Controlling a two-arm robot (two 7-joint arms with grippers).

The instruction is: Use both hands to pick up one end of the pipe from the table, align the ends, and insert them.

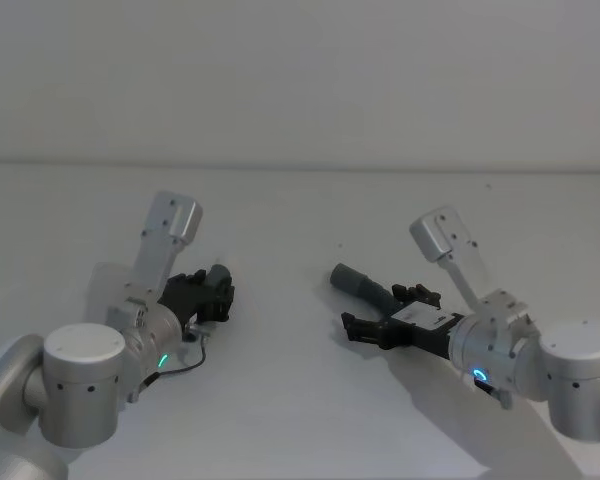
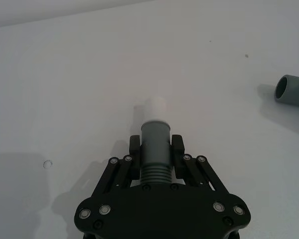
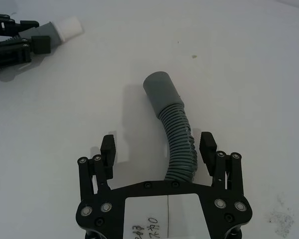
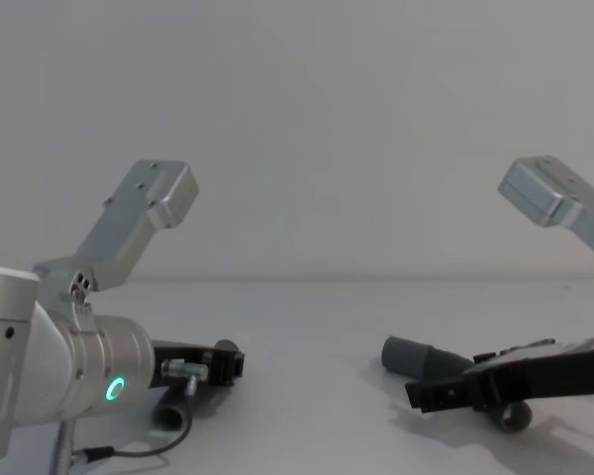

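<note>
**Step in hand:** pickup, half done.

**Left gripper** [image 2: 155,144]: clenched on the narrow cuff [image 2: 155,137] of the shorter hose piece [image 2: 156,172]. The whitish tip [image 2: 155,106] juts past the fingers. It sits low over the left half of the desk [image 2: 65,74]; whether it is clear of the surface cannot be told.

**Right gripper** [image 3: 158,144]: released, its fingers either side of the ribbed run of the longer hose piece [image 3: 180,144]. That piece lies on the desk's right half, wide collar [image 3: 161,88] turned toward the left half. Both pieces are well short of the far edge.

**Next move, as judged:** close the right gripper, lift, then bring collar and tip onto one line. They are well apart at present.

**Condition:** dark grey, ribbed, curved. It will probably flex, so a grip far behind the collar may let it droop.
</note>
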